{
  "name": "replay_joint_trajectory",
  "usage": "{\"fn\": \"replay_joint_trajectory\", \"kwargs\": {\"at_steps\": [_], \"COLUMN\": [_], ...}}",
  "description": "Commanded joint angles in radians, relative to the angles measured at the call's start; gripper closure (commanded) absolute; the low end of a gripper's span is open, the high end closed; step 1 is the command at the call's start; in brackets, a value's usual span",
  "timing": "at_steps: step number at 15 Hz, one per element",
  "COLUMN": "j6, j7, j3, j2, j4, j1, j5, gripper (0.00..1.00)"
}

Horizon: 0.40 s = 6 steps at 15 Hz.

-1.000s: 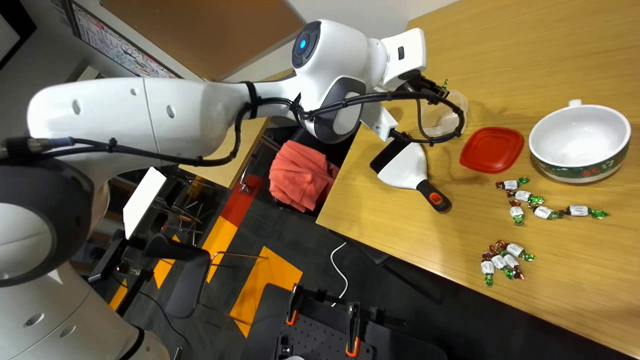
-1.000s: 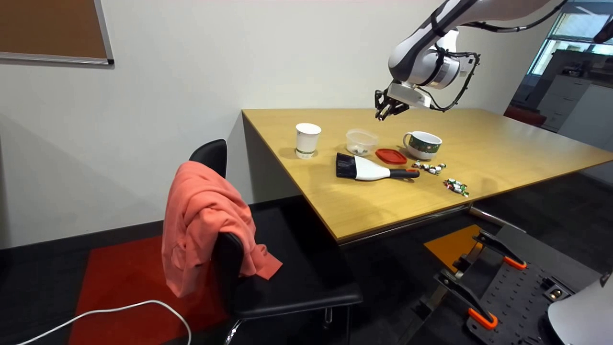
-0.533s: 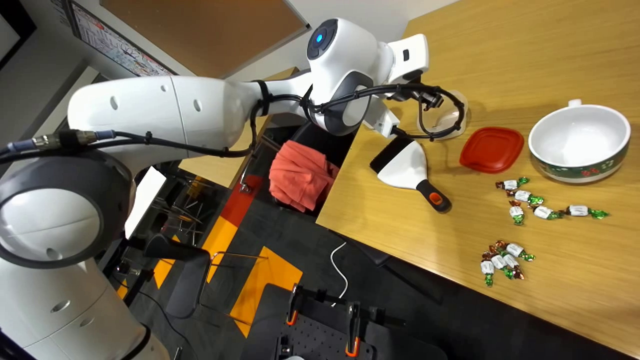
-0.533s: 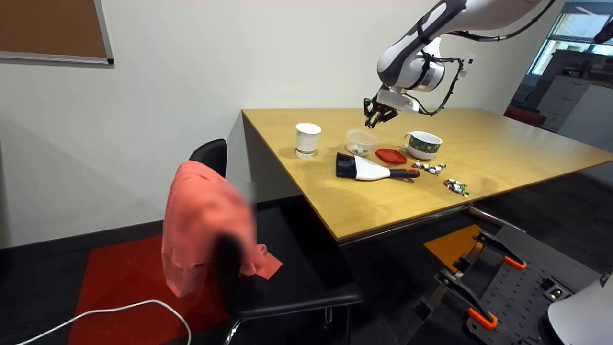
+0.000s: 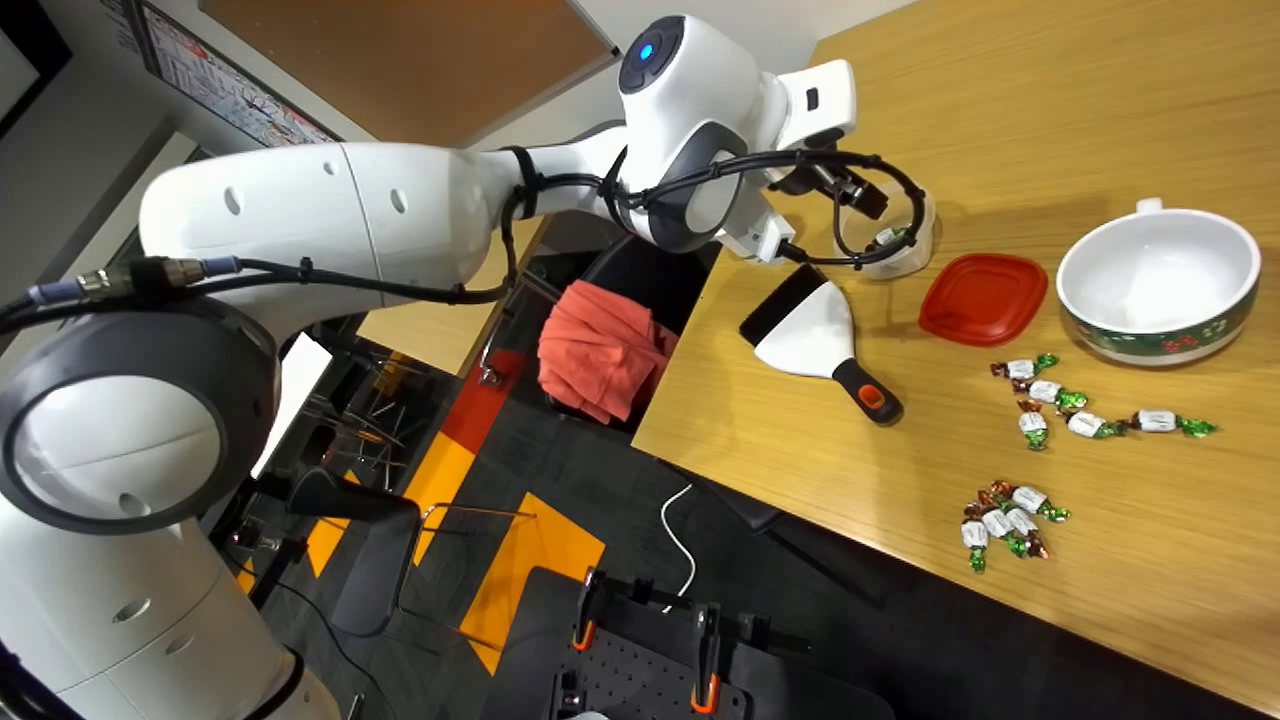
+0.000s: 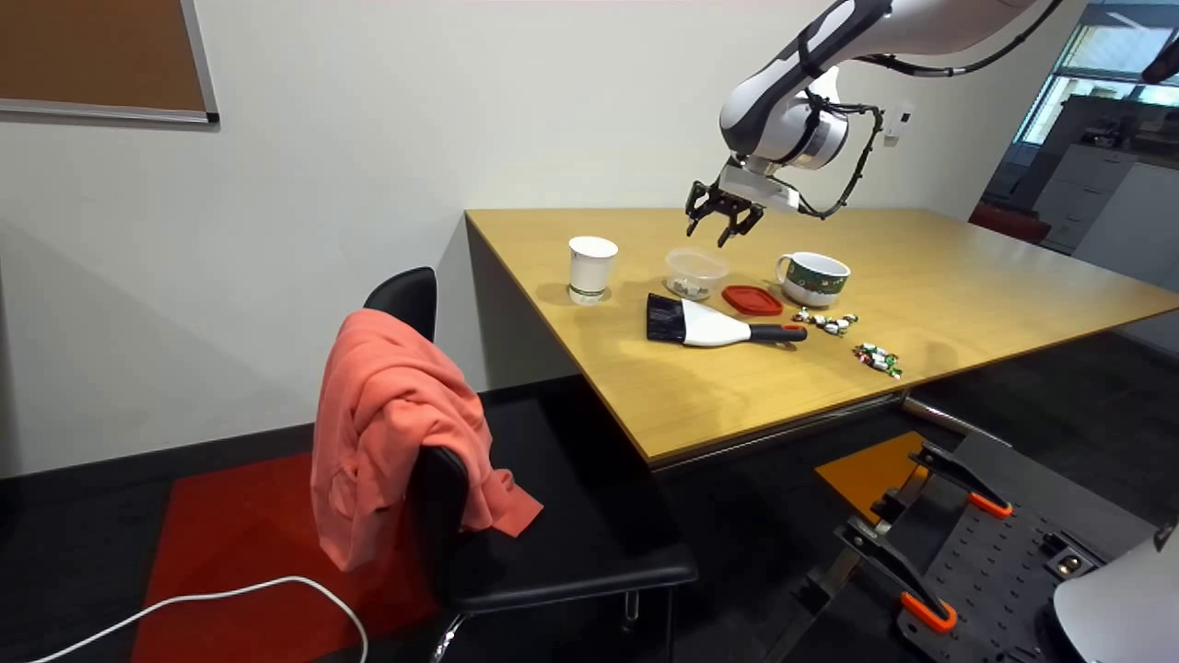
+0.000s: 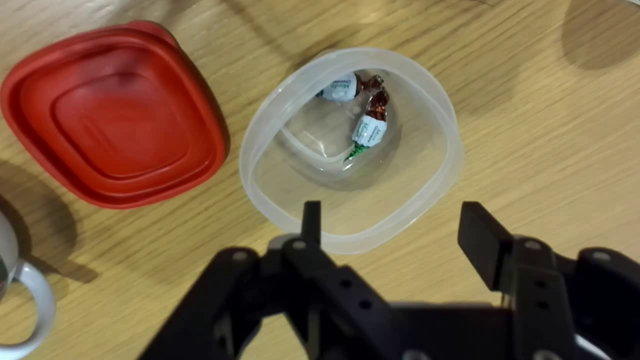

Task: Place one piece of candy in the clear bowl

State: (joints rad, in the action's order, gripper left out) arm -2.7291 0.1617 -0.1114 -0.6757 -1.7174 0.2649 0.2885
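The clear bowl [image 7: 452, 155] stands on the table, its squarish see-through rim seen from above in the wrist view. Inside it lie two wrapped candies, a candy [image 7: 370, 131] with a green twist and a candy [image 7: 341, 88] against the wall. My gripper [image 7: 390, 212] is open, its fingers wide apart with nothing between them. In an exterior view the gripper [image 6: 707, 237] hangs just above the bowl [image 6: 697, 267]. Several more candies lie on the table in two groups, one candy group [image 5: 1088, 425] by the mug and another candy group [image 5: 1000, 523] nearer the edge.
A red lid [image 7: 120, 120] lies flat beside the bowl, with a large white mug [image 5: 1160, 270] beyond it. The brush [image 5: 808, 335] with a black handle rests in front. A paper cup [image 6: 590, 269] stands near the table's left edge in an exterior view.
The arm came down toward the bowl, and the jaws went from shut to open. A green wrapper end showed at the fingertips a second ago; now a candy shows inside the bowl below.
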Motion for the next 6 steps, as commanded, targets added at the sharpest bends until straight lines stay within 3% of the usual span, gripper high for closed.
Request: {"fn": "replay_joint_trajectory", "kwargs": {"at_steps": [1, 6], "j6": [0.033, 0.002], "j7": [-0.017, 0.001], "j3": [0.017, 0.003], "j2": [-0.006, -0.001], "j4": [0.032, 0.008], "j1": [0.019, 0.005], "j5": [0.002, -0.004], "gripper": [0.01, 0.0]}}
